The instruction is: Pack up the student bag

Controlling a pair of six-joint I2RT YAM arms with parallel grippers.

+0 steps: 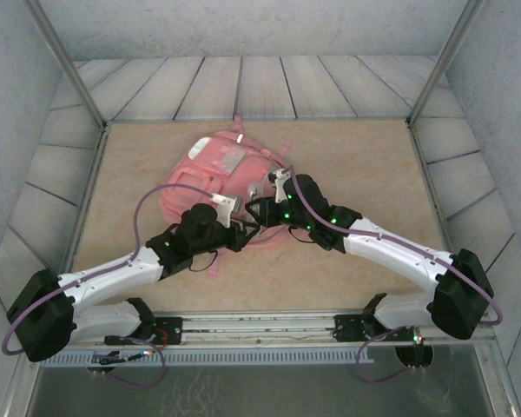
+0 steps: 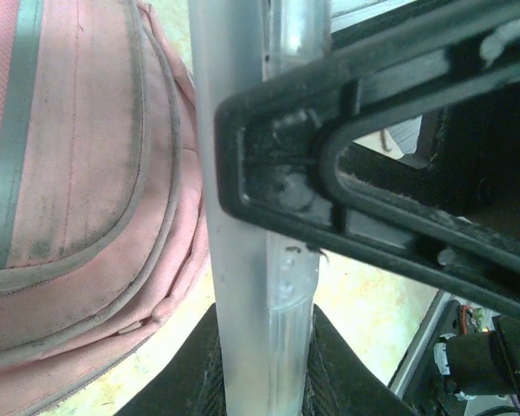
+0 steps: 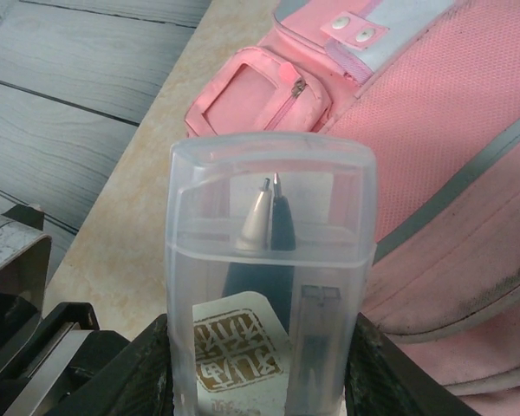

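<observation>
- Clear plastic pen case (image 3: 269, 260), pens (image 3: 273, 217) inside, stands upright in the right pincer (image 3: 256, 368), whose jaws are clamped on its narrow sides.
- Left pincer (image 2: 264, 381) pinches the case's thin edge, probably to re-grip it for packing.
- Pink student bag (image 1: 213, 165) lies flat on the surface (image 1: 365, 174), just beside both.

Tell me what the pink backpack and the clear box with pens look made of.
Student bag: woven fabric, matte; a fine mesh weave, stitched seams and grey scuffs show. Pen case: probably rigid plastic, translucent and slightly frosted; the pens show through its walls.
</observation>
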